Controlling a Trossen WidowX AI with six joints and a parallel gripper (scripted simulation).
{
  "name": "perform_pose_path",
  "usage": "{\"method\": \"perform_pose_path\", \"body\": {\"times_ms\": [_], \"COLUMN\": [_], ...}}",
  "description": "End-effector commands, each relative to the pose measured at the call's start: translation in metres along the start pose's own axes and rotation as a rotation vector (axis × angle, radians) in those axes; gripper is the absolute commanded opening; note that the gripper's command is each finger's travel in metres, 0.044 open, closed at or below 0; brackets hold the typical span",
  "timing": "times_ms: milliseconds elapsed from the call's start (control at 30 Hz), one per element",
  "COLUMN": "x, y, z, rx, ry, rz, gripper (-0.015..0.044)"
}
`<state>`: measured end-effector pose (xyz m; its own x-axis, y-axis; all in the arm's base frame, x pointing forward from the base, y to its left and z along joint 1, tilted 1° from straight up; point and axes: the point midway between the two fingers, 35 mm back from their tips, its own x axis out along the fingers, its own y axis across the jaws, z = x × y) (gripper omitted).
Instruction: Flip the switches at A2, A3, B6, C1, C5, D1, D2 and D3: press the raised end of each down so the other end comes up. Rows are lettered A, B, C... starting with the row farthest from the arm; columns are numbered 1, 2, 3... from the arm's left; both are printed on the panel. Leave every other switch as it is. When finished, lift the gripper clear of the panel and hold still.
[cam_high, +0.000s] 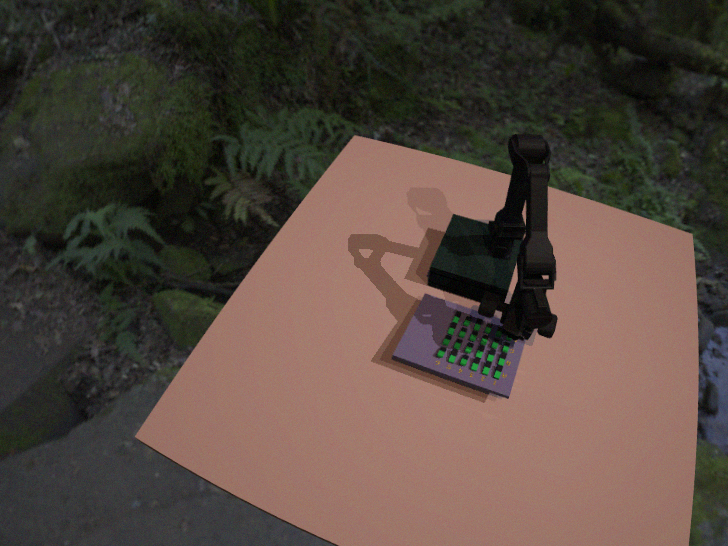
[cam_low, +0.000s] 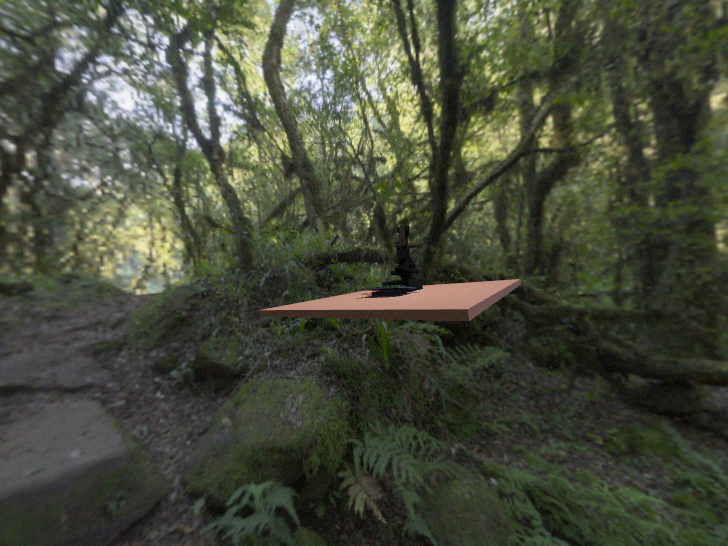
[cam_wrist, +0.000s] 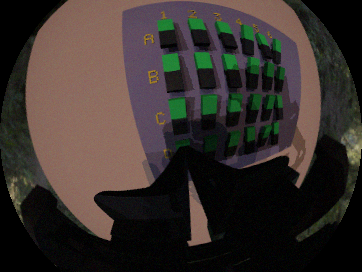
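Note:
The lilac switch panel (cam_high: 416, 345) (cam_wrist: 139, 55) lies on the table in front of the arm's base. It holds a grid of green and black rocker switches (cam_high: 471, 347) (cam_wrist: 206, 70), with rows lettered A to D and numbered columns printed in yellow. My gripper (cam_high: 513, 333) (cam_wrist: 184, 149) is shut with nothing between the fingers. It is low over the near corner of the panel, around D1 and D2. In the wrist view its dark fingers hide part of row D. In the exterior view the arm (cam_low: 404, 264) is small and far off, and the switches cannot be made out.
The panel sits on a salmon table top (cam_high: 329, 352) (cam_low: 435, 300) (cam_wrist: 73, 108). The arm's dark green base block (cam_high: 464, 258) stands just behind the panel. Forest ground, ferns and mossy rocks surround the table.

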<state>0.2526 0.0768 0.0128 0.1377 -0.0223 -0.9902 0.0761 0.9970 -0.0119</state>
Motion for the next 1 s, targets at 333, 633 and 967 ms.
{"method": "perform_pose_path", "body": {"times_ms": [333,633,967], "x": [0.0013,0.0025,0.0038], "y": [0.0004,0.0004,0.0004], "z": [-0.0001,-0.0001,0.0000], "rx": [-0.002,-0.002,-0.002], "ry": [0.001,0.001,0.001], "rz": [0.003,0.003,0.003], "gripper": [0.0000,0.0000,0.0000]}}
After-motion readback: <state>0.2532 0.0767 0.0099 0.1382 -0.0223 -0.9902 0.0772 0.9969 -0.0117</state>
